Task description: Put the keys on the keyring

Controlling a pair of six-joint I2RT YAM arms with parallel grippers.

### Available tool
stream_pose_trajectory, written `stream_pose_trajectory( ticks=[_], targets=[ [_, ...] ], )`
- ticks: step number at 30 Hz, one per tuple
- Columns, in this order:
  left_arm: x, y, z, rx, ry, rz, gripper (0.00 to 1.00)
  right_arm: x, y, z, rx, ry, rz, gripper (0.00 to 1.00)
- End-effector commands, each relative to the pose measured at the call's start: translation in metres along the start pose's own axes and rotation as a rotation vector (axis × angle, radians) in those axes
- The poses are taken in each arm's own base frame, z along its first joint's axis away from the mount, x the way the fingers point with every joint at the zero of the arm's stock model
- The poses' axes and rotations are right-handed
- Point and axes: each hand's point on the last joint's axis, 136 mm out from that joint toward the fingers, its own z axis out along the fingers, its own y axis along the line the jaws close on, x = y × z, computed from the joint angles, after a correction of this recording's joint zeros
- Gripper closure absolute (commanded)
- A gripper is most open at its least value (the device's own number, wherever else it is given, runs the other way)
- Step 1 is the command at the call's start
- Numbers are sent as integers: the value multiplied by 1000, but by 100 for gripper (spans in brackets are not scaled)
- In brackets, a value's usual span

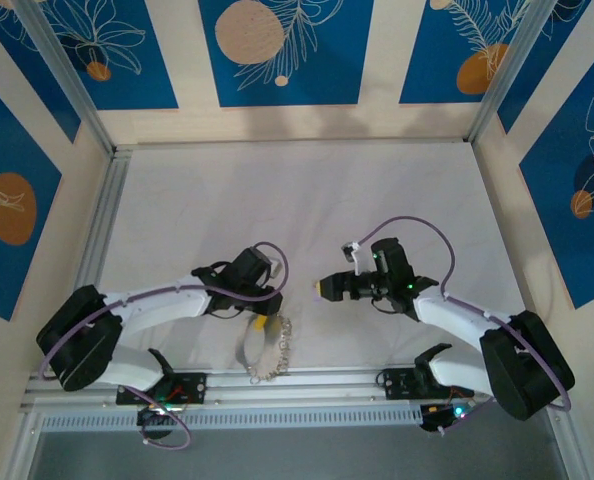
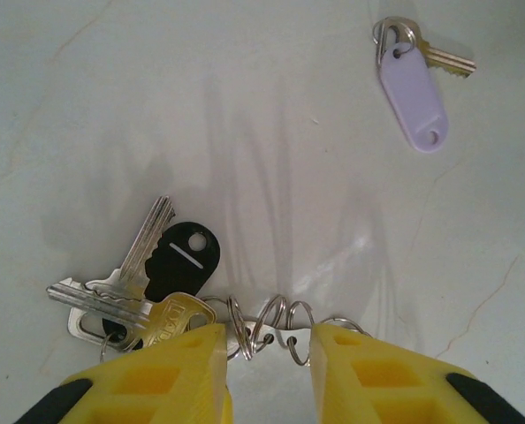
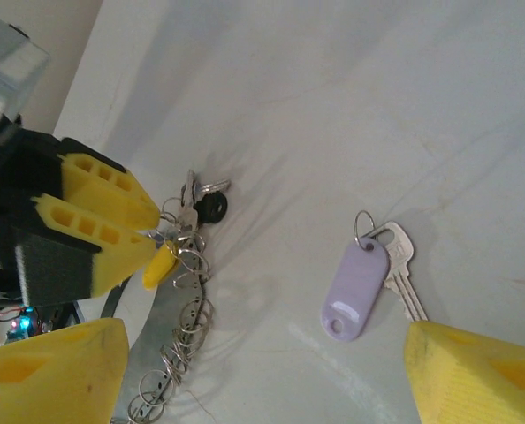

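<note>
The keyring (image 3: 170, 340) is a pale metal band hung with several silvery split rings, and it shows as a loop (image 1: 264, 350) near the table's front edge. My left gripper (image 2: 269, 358) is closing at the band, with split rings between its yellow fingers (image 2: 174, 371). A bunch with silver keys, a brassy key (image 2: 170, 320) and a black tag (image 2: 185, 258) hangs on the band's left end. A lilac tag (image 2: 413, 97) with a silver key (image 3: 402, 269) lies loose on the table. My right gripper (image 3: 267, 362) hovers above it, wide open and holding nothing.
The white table (image 1: 297, 200) is walled by aluminium rails and patterned panels. Purple cables (image 1: 422, 228) arc over both arms. The left gripper (image 3: 95, 225) fills the right wrist view's left side, close to the bunch of keys.
</note>
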Motion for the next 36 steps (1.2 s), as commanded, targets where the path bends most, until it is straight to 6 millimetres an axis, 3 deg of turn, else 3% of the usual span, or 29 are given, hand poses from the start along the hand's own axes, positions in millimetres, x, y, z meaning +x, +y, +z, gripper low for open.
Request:
stream_pose_trajectory(
  ticks=[1, 18, 25, 35, 36],
  targets=[
    [-7, -4, 0, -17, -10, 5, 70, -3, 5, -3, -38, -17, -4, 18],
    [3, 1, 17, -48, 44, -1, 76, -6, 3, -9, -34, -47, 1, 14],
    [3, 0, 19, -51, 49, -1, 85, -7, 2, -10, -38, -55, 2, 14],
    [5, 1, 21, -65, 62, 9, 85, -9, 2, -13, -41, -72, 4, 14],
    [5, 1, 21, -63, 61, 13, 89, -9, 2, -13, -40, -74, 4, 14]
  ],
)
